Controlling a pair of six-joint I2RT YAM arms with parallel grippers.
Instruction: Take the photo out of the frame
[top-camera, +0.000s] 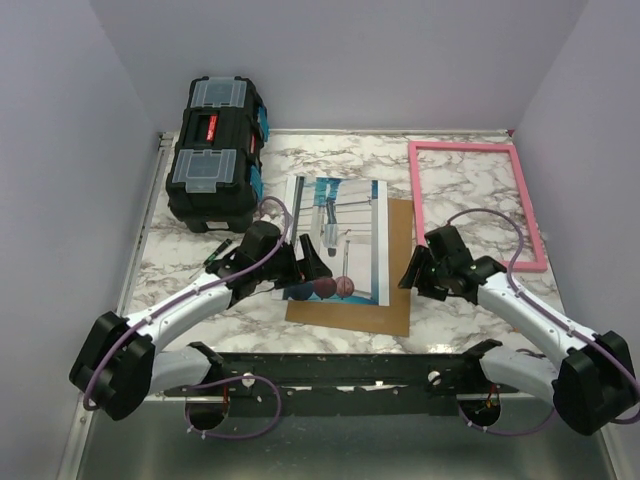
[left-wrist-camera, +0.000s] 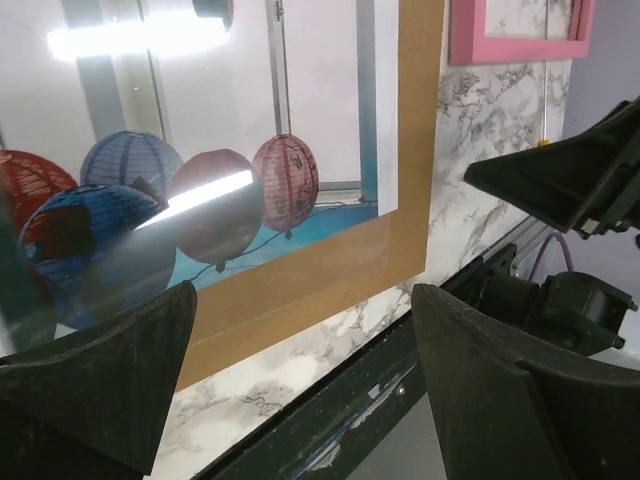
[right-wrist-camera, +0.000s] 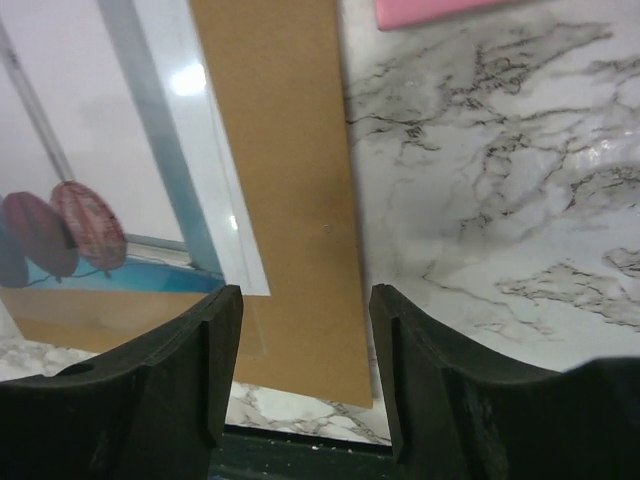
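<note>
A black toolbox with clear-lidded compartments and teal side latches stands shut at the ten o'clock corner of the marble-patterned table. A plain brown backing board lies flat near the middle, toward six o'clock, with its three o'clock and six o'clock edges bare. Pale lilac walls surround the table.

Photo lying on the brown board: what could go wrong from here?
The photo lies flat on the backing board, so the open left gripper at its lantern end might crease or skid it rather than lift it. The right gripper sits over the board's edge; a grab there could drag board and photo together.
</note>
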